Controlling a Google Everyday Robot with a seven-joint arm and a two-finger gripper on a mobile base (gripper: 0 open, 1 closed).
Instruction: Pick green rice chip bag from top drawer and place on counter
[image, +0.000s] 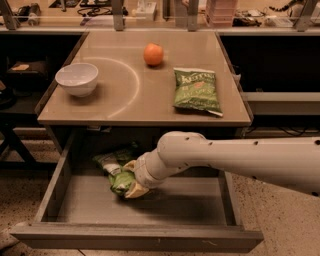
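The top drawer (135, 238) stands pulled open below the counter (125, 102). The light green rice chip bag (114, 165) lies crumpled at the back left of the drawer floor. My gripper (126, 179) reaches into the drawer from the right on a white arm. Its pale fingers (133, 191) sit above and below the bag's lower part and close on it. The bag still rests low in the drawer, partly under the counter's edge.
On the counter are a white bowl (77, 78) at the left, an orange (153, 54) at the back middle, and a flat darker green bag (196, 90) at the right. Dark shelving flanks the counter on both sides.
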